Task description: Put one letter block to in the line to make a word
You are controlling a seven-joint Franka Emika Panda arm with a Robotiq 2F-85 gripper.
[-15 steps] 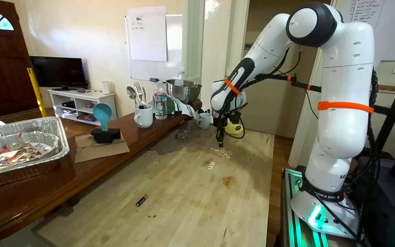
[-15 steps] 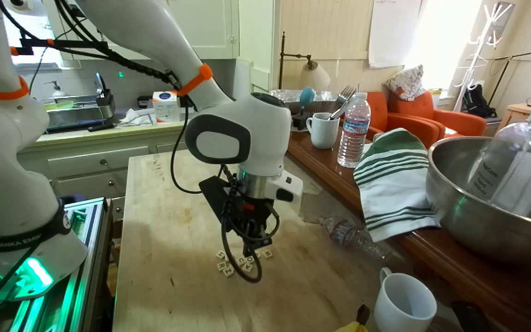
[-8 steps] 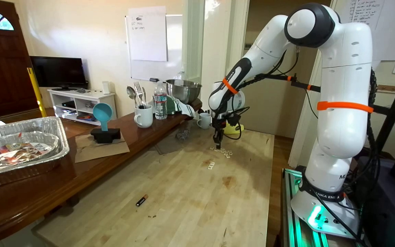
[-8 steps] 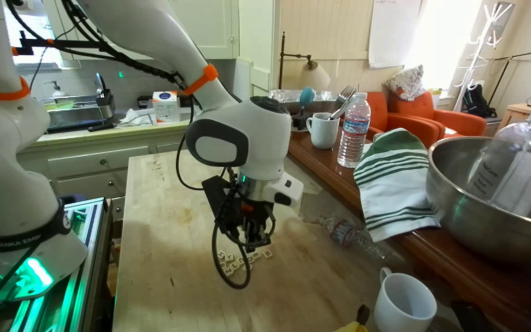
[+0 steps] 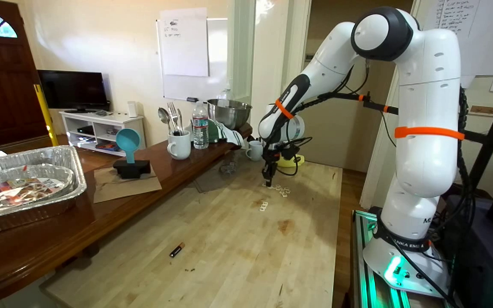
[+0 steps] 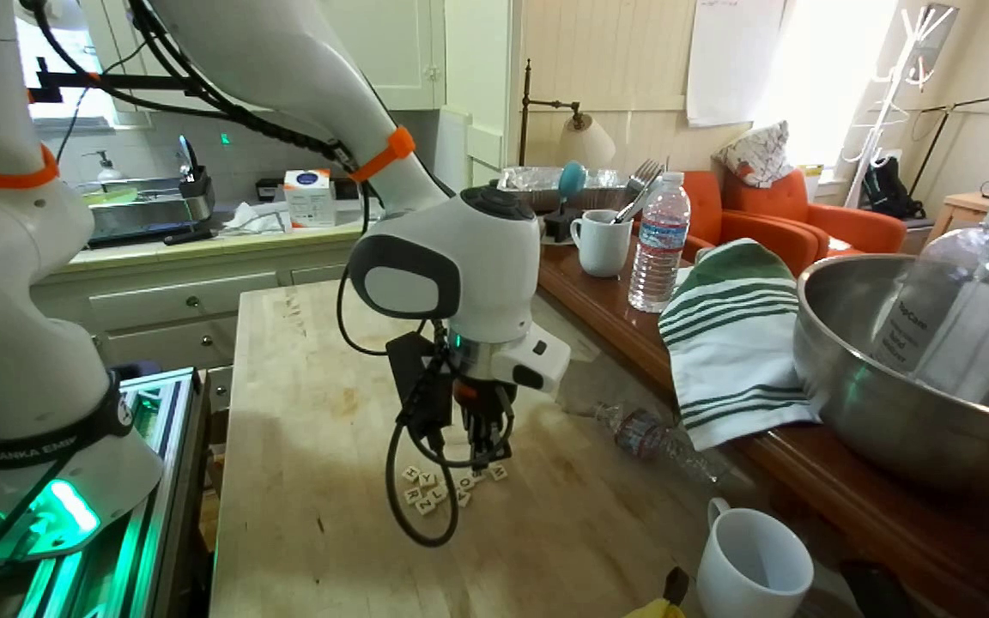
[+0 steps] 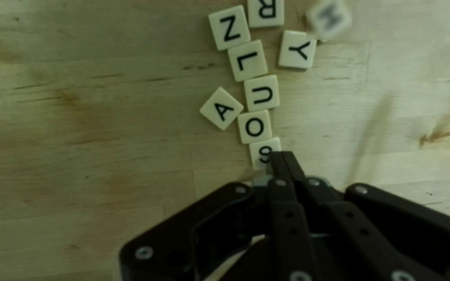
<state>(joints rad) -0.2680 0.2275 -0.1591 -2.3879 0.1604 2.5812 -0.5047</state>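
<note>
Robotiq gripper (image 7: 281, 154) points down, low over a wooden tabletop (image 5: 229, 256), its two black fingers pressed together with no tile visible between them. In the wrist view the fingertips cover part of the S tile (image 7: 262, 153), the near end of a bending string of cream letter tiles; beyond it come the O tile (image 7: 254, 127), U tile (image 7: 261, 93), L tile (image 7: 247, 61) and N tile (image 7: 229, 28). Whether the fingertips touch S or hang above it, I cannot tell. The A tile (image 7: 221, 108) sits turned cornerwise beside O and U, while the Y tile (image 7: 297, 50), R tile (image 7: 266, 13) and a blurred tile (image 7: 329, 17), perhaps an H, lie toward the top. In an exterior view, a short row of tiles (image 5: 263, 206) lies apart from this pile, its letters too small to read; it is probably the line to be completed. An AA battery (image 5: 177, 250) lies farther off. The step in hand looks like choosing or approaching a letter, with no grasp made yet. Next, the robot likely needs to line up over one tile, spread its fingers, lower them around its sides without shoving neighbours, then carry it to the row. Closely packed tiles leave little fingertip room, so a looser one may be easier.
</note>
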